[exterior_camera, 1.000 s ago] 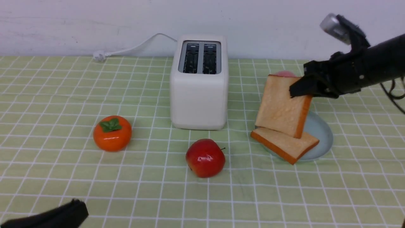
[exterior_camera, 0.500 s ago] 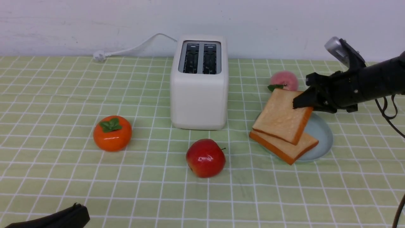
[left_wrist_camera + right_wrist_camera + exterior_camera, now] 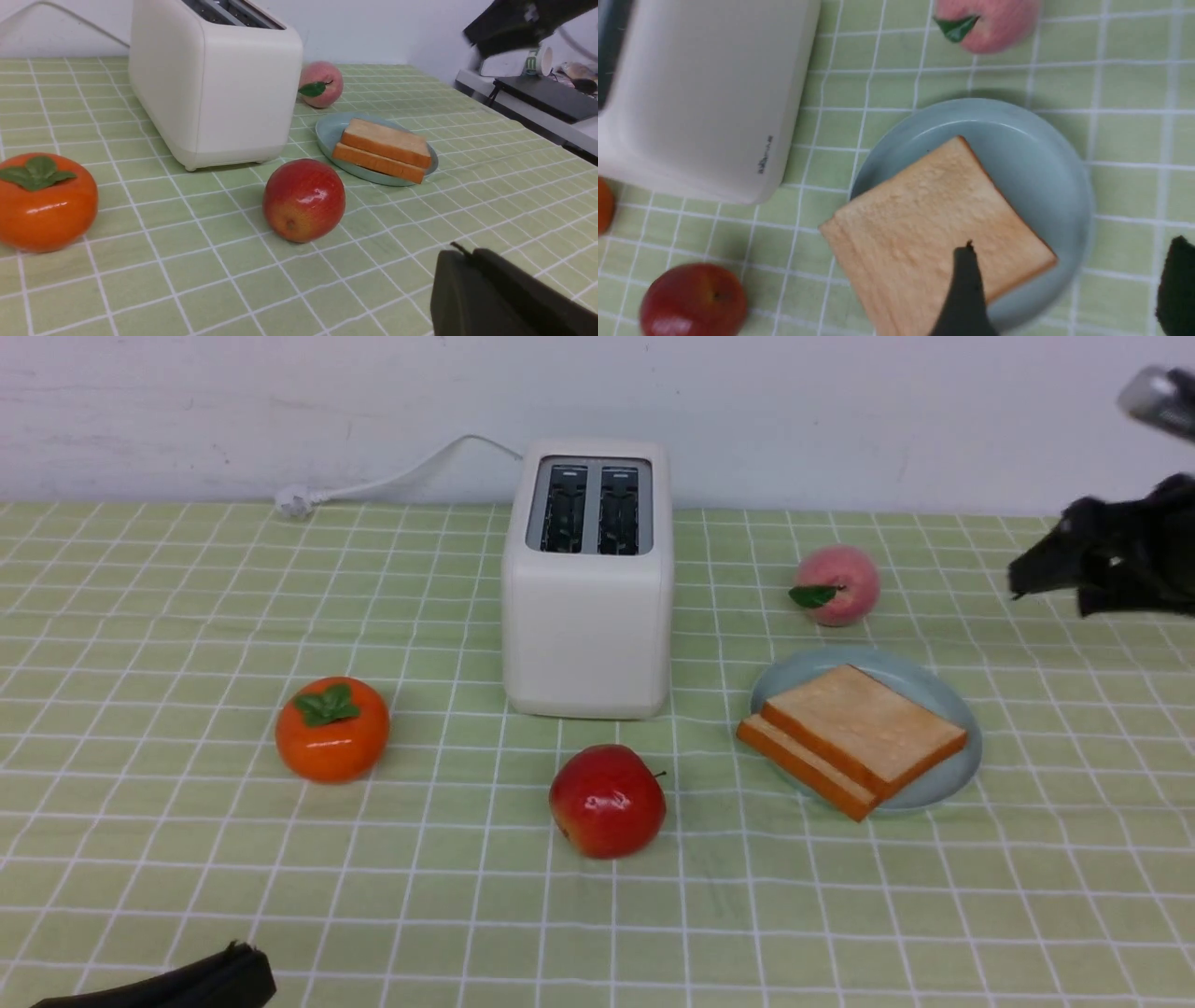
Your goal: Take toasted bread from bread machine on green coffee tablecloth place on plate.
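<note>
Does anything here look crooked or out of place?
Only slightly: the two bread slices lie stacked on the plate, but their corner juts past its rim over the cloth. The toaster stands upright, slots empty.

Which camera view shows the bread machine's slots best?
The front view: it looks down into both slots of the bread machine, and both look empty. The left wrist view catches them only edge-on; the right wrist view shows mostly its side wall.
</note>
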You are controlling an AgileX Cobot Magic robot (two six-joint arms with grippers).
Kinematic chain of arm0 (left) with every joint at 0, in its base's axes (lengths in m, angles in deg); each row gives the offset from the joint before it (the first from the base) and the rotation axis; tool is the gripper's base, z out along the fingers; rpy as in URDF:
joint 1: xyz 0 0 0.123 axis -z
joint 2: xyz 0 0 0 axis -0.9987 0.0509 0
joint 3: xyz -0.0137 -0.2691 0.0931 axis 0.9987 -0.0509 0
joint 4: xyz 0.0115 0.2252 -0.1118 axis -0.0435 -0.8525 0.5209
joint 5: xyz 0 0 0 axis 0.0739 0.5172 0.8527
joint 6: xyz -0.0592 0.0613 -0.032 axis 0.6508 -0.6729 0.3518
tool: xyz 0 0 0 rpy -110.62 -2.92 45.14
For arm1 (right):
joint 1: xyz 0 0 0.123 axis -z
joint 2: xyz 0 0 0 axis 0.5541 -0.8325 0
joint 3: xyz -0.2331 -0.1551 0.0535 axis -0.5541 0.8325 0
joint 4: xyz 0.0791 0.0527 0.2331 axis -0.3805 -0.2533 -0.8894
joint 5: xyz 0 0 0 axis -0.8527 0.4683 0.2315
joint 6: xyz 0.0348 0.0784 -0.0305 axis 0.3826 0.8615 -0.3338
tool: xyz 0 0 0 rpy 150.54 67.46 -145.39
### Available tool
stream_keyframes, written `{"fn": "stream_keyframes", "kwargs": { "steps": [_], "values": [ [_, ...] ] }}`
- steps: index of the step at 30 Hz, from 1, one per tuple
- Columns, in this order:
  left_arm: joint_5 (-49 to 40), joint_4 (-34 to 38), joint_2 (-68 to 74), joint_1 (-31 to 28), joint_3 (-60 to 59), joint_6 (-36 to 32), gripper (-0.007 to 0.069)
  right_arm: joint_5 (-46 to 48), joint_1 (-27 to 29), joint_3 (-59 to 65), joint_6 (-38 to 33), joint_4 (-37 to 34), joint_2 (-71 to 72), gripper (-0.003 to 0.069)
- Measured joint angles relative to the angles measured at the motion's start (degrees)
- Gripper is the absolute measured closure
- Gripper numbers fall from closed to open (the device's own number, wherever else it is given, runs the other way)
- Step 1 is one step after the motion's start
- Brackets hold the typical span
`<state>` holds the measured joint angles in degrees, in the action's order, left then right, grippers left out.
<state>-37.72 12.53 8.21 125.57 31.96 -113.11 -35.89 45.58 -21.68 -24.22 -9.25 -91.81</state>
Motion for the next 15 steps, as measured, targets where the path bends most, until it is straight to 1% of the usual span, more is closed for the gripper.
{"fn": "stream_keyframes", "kwargs": {
  "steps": [2, 3, 5, 7, 9, 12, 13, 15],
  "values": [
    [-1.0, 0.0, 0.0, 0.0, 0.3, 0.0, 0.0625, 2.3, 0.4, 0.2, 1.7, 2.3, 3.7, 0.0207],
    [-2.3, 0.0, 0.0, 0.0, 0.7, -0.1, 0.0625, 4.1, 0.5, 0.8, 3.2, 4.2, 7.8, 0.0267],
    [-3.5, 0.0, 0.0, 0.0, 1.2, -0.8, 0.0625, 6.2, 0.5, 2.8, 4.6, 6.9, 14.1, 0.0355],
    [-3.8, 0.0, 0.0, 0.0, 1.3, -1.3, 0.0625, 8.7, 0.5, 7.0, 5.6, 9.0, 22.3, 0.0475],
    [-3.8, 0.0, 0.0, 0.0, 1.3, -1.4, 0.0625, 10.2, 0.5, 10.2, 6.1, 10.3, 29.0, 0.0554],
    [-3.9, 0.0, 0.0, 0.0, 1.3, -1.5, 0.0625, 11.2, 0.5, 17.6, 6.2, 11.4, 39.5, 0.0645],
    [-3.9, 0.0, 0.0, 0.0, 1.3, -1.5, 0.0625, 11.3, 0.5, 19.7, 6.2, 11.5, 42.5, 0.0662],
    [-3.9, 0.0, 0.0, 0.0, 1.3, -1.5, 0.0625, 11.1, 0.5, 24.5, 6.4, 11.6, 49.0, 0.0669]
  ]
}}
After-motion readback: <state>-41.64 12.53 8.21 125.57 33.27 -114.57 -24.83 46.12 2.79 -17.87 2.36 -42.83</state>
